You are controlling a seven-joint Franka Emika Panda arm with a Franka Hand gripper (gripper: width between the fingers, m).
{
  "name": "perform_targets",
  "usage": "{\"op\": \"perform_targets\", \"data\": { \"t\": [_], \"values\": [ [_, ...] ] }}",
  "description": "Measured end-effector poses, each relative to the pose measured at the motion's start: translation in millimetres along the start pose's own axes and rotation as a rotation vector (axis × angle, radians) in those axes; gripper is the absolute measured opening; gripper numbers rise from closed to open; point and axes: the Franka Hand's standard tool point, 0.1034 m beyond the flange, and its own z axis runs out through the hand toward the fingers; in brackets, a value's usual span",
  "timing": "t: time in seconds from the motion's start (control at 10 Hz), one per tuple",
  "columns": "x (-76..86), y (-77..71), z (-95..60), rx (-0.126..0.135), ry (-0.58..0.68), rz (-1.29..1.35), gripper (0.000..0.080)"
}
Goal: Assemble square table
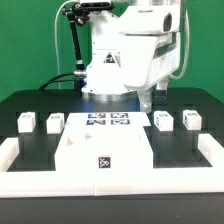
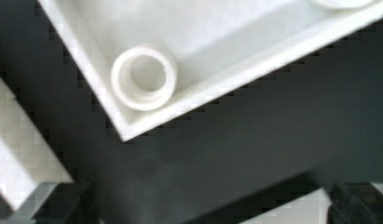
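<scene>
Square tabletop (image 1: 103, 155) lies flat at 6 o'clock on the black table (image 1: 30, 105) in the exterior view, with its front edge near the white rail (image 1: 110, 190) and 1 tag showing on it. The wrist view catches 1 corner of the slab (image 2: 259, 60), rimmed recessed face up. Its round corner socket (image 2: 143, 78) is empty, and a 2nd socket is cut off by the frame edge. 4 posts (image 1: 54, 124) lie loose, 2 toward 9 o'clock and 2 toward 3 o'clock, well apart from the slab and none fitted. Marker board (image 1: 108, 122) sits just behind the slab toward 12 o'clock. Gripper (image 2: 202, 205) hangs over bare table just off that corner, fingers (image 2: 357, 198) spread wide with nothing between them. In the exterior view its fingers show below the arm (image 1: 135, 50). Step looks like an approach to grab or nudge the slab by this corner; assembly is at 0 of 4 legs. To do it well, line the jaws square to 1 rim wall and straddle the rim clear of the socket. Come down level and close gently so the light slab doesn't skid or tip. Keep the recessed face up and the sockets unblocked for the posts.
</scene>
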Motion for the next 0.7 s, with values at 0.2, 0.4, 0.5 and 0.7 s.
{"op": "perform_targets", "data": {
  "t": [0.2,0.4,0.5,0.7],
  "values": [
    [-14.7,-7.3,6.9,0.017,-0.027,-0.061,0.0649],
    [-14.2,-6.6,7.5,0.017,-0.027,-0.057,0.0649],
    [-14.5,-6.7,7.9,0.017,-0.027,-0.056,0.0649],
    [-23.3,-3.5,12.7,-0.009,-0.011,-0.151,0.0649]
  ]
}}
